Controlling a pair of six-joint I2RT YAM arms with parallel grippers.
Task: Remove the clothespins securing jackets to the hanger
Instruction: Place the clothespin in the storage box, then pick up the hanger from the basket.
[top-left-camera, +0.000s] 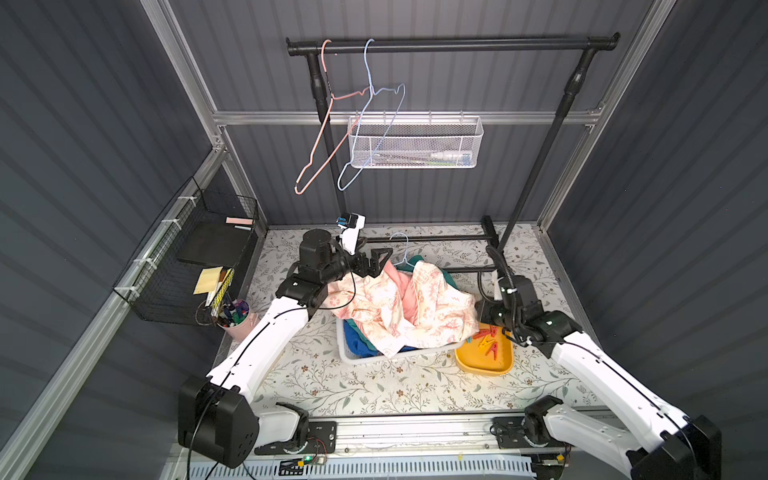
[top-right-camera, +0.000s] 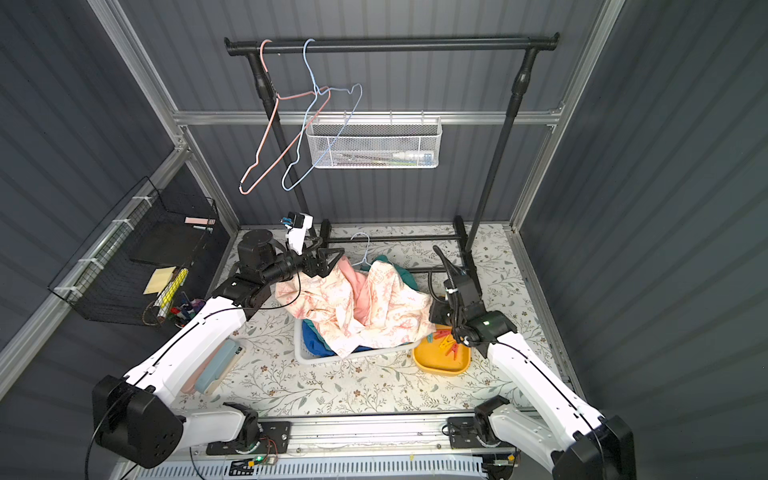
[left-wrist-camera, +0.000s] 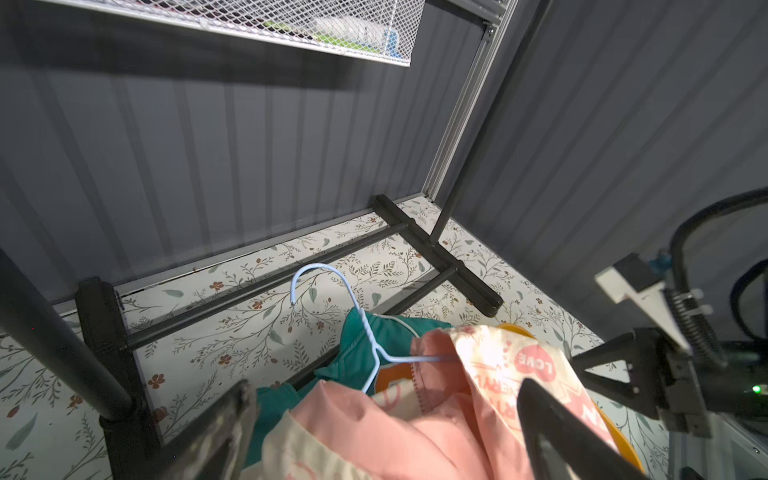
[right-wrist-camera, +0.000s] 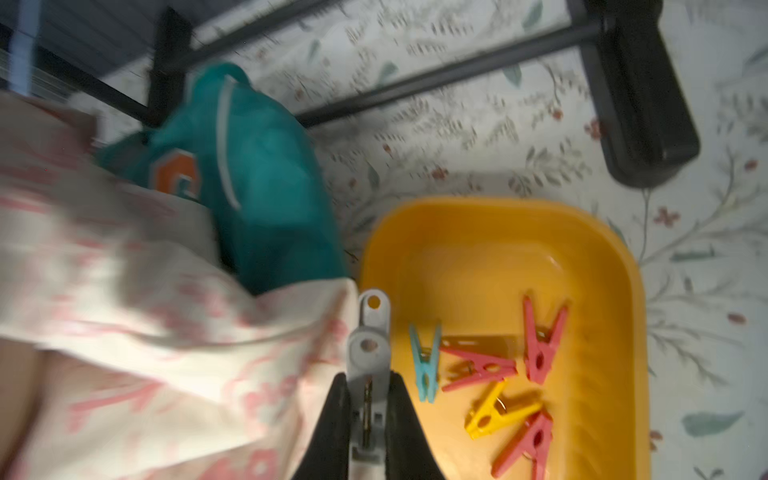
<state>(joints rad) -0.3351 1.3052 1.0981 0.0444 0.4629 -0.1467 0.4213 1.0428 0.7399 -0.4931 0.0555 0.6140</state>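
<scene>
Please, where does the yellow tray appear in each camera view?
In both top views: yellow tray on the robot's right, beside the white basket.
Left wrist view: only a rim sliver, behind the cream jacket.
Right wrist view: large and close, holding loose clothespins.
Shared landmark: the rack's black foot, in all four.

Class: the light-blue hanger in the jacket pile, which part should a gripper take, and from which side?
Take the light-blue hanger by its bare hook, from the rack side: it juts over the table, while its shoulders vanish under the cream jacket.
</scene>
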